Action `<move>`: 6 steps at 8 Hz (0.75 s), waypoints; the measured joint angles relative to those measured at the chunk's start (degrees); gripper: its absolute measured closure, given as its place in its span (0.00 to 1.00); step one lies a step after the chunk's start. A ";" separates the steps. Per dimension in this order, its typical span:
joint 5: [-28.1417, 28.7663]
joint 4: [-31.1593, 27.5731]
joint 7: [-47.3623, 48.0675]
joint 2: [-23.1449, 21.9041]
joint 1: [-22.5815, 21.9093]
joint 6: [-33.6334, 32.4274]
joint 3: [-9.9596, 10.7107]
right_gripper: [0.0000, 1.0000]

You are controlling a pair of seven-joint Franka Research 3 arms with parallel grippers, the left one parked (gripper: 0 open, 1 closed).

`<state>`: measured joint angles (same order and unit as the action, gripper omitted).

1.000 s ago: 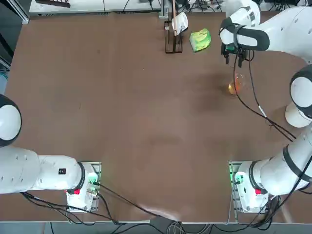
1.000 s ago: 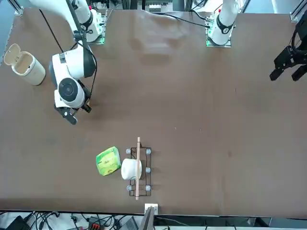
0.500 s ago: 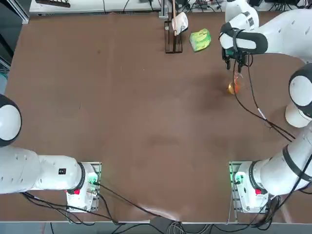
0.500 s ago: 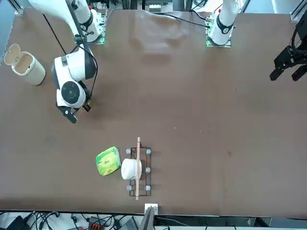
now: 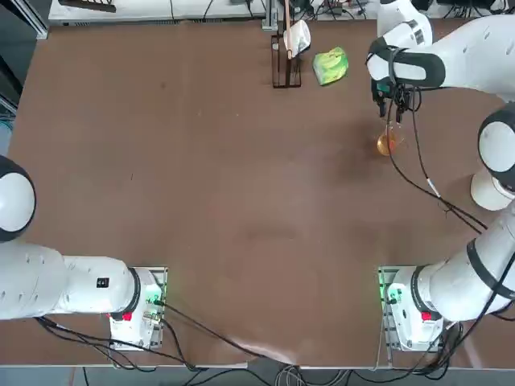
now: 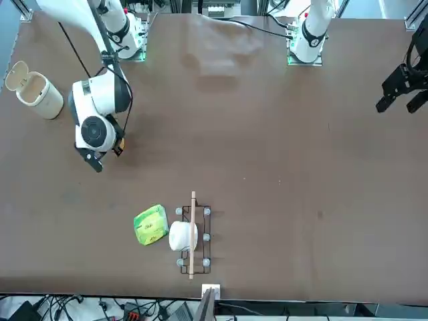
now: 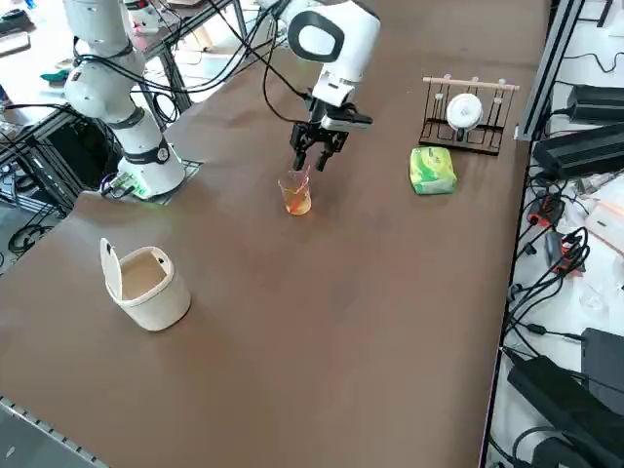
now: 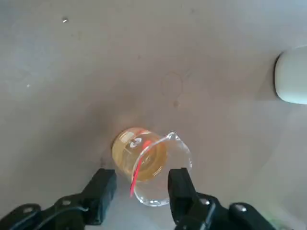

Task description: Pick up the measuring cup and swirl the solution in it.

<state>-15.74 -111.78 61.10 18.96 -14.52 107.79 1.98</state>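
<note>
Your right tool (image 8: pixel 141 189) is hovering with fingers apart astride the measuring cup (image 8: pixel 148 167), which is standing on the bench (image 5: pixel 201 161); gripping, lifting and swirling the solution (image 8: pixel 136 153) are remaining.

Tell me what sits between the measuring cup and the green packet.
Nothing: bare brown table between measuring cup and green packet, clearest in the top view.

The right gripper (image 8: pixel 140 189) hangs over the measuring cup (image 8: pixel 148 165) with its two dark fingers (image 8: pixel 100 191) apart, one on each side of the clear rim, the orange solution (image 8: pixel 136 154) lies inside the cup, and a white object (image 8: pixel 291 76) sits well apart from it.
</note>
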 joint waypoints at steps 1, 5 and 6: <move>0.01 -0.05 0.03 0.01 0.20 0.05 0.01 0.37; 0.30 -0.16 0.32 0.04 0.15 0.28 -0.07 0.39; 0.47 -0.16 0.36 0.04 0.13 0.33 -0.12 0.39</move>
<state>-15.27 -111.93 61.45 19.00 -14.38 108.12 1.86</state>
